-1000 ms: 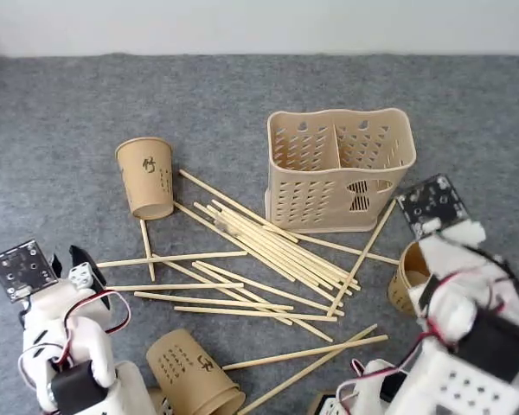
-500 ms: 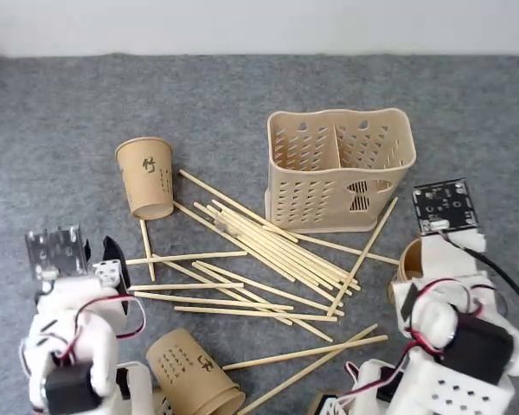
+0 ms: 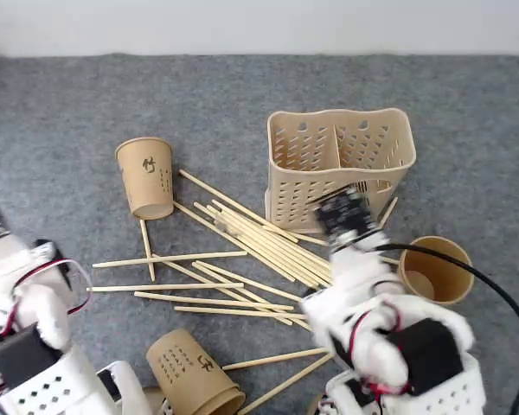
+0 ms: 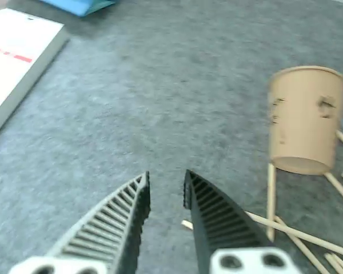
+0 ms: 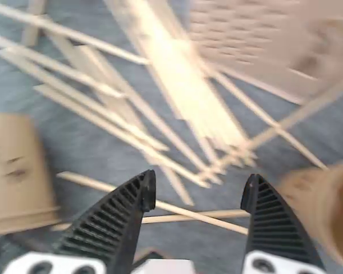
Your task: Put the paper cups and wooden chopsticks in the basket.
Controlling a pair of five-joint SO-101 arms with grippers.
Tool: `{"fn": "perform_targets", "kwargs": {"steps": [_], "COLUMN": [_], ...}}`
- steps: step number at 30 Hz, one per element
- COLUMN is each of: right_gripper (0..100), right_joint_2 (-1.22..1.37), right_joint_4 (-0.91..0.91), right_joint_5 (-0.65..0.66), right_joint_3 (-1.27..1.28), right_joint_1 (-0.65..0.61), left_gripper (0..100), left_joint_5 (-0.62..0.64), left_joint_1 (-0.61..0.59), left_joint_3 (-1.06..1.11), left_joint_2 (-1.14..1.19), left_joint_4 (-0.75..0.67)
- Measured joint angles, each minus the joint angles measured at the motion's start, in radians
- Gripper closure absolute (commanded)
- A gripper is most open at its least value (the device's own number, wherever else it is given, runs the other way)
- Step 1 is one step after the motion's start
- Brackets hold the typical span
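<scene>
While the high view sets the basket [image 3: 339,164] toward the table's far edge, chopsticks [image 3: 242,238] strewn mid-table, a cup [image 3: 145,177] left of them, a tipped cup [image 3: 193,373] at the front edge and an upright cup [image 3: 435,270] at the right, the left wrist view adds a white box [image 4: 17,63]. The left gripper [image 4: 166,178] is barely parted, empty. The right gripper [image 5: 200,180], spread wide, hangs over chopsticks, its arm [image 3: 372,311] hiding some; the pale wall beyond is probably the basket.

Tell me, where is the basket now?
In the high view the basket stands right of the middle of the table, toward the far side, with the heap of chopsticks at its near-left foot and an upright paper cup nearer on its right.
</scene>
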Motion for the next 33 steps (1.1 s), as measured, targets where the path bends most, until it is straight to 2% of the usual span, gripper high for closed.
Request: {"fn": "perform_targets", "kwargs": {"steps": [7,17,20,26,33], "right_gripper": [73.9,73.7,69.3,56.1,55.3], "right_joint_2": [0.209,0.595,0.669,0.707,0.715], "right_joint_4": [-0.060,-0.279,-0.321,-0.331,-0.387], "right_joint_5": [-0.199,-0.276,-0.315,-0.328,-0.328], "right_joint_3": [0.000,0.000,0.000,0.000,0.000], "right_joint_1": [-0.404,-0.669,-0.720,-0.720,-0.720], "left_gripper": [90,90,90,90,90], "left_joint_5": [0.000,-0.005,-0.003,-0.003,-0.003], "left_joint_1": [-0.160,-0.307,-0.348,-0.359,-0.358], "left_joint_3": [0.048,0.276,0.330,0.427,0.460], "left_joint_2": [-0.064,-0.183,-0.215,-0.264,-0.269], "left_joint_4": [-0.021,-0.198,-0.247,-0.321,-0.342]}}
